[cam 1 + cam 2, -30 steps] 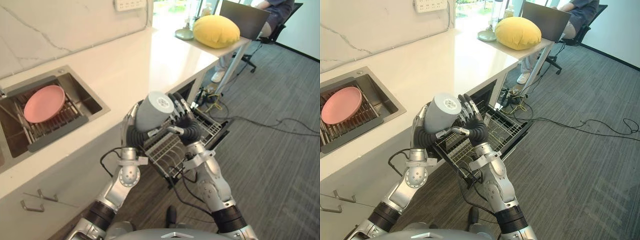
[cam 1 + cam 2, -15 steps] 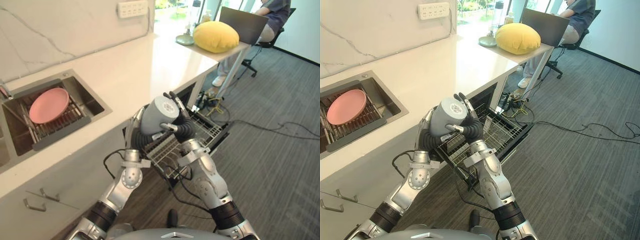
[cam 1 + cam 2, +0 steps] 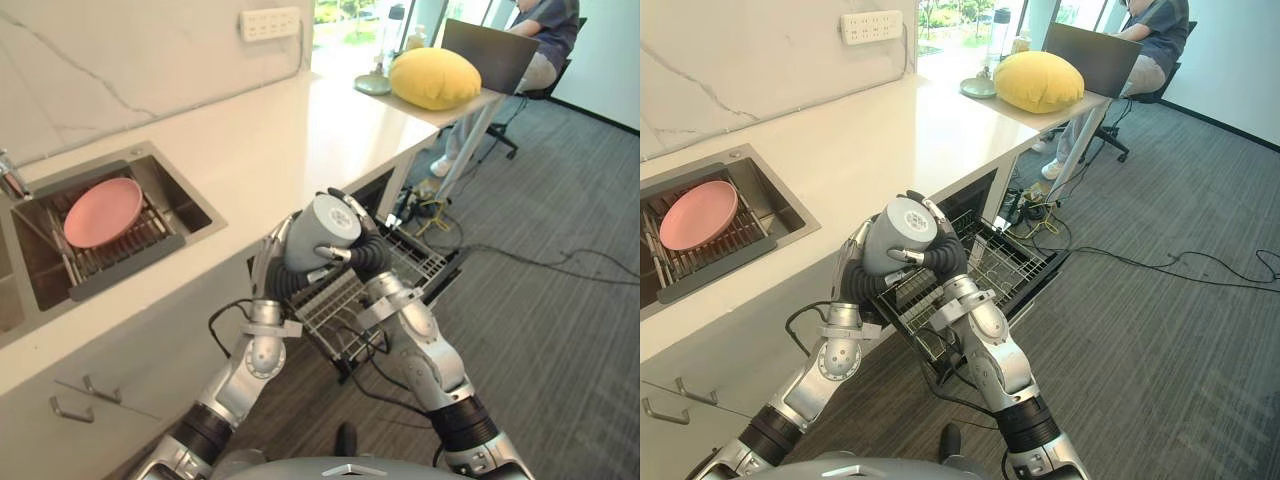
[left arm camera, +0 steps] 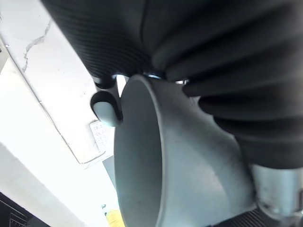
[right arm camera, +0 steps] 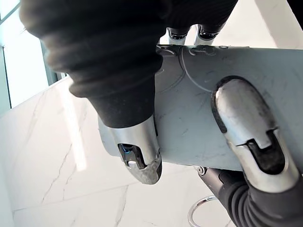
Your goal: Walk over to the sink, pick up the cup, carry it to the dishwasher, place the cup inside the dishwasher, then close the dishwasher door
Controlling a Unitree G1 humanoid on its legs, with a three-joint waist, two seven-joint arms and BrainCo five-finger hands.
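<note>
A grey cup (image 3: 322,232) is clamped between my two hands, tipped on its side with its flat base facing up toward the head camera. My left hand (image 3: 272,258) curls round its left side, and the cup's open mouth (image 4: 137,165) shows in the left wrist view. My right hand (image 3: 368,255) grips the right side, its thumb (image 5: 248,127) pressed on the cup wall (image 5: 199,127). The cup hangs just above the pulled-out wire rack of the dishwasher (image 3: 412,262), under the counter edge.
The white counter (image 3: 260,140) runs along the left, with a steel sink (image 3: 192,208) holding a pink plate (image 3: 102,211) on a drying rack. A yellow cushion (image 3: 434,78) and a laptop (image 3: 490,52) sit on a desk ahead, where a person (image 3: 548,30) sits. Grey carpet lies to the right.
Both hands have kept their hold and carried the cup slightly, at about the same height. The whole view has shifted as the head camera moved.
</note>
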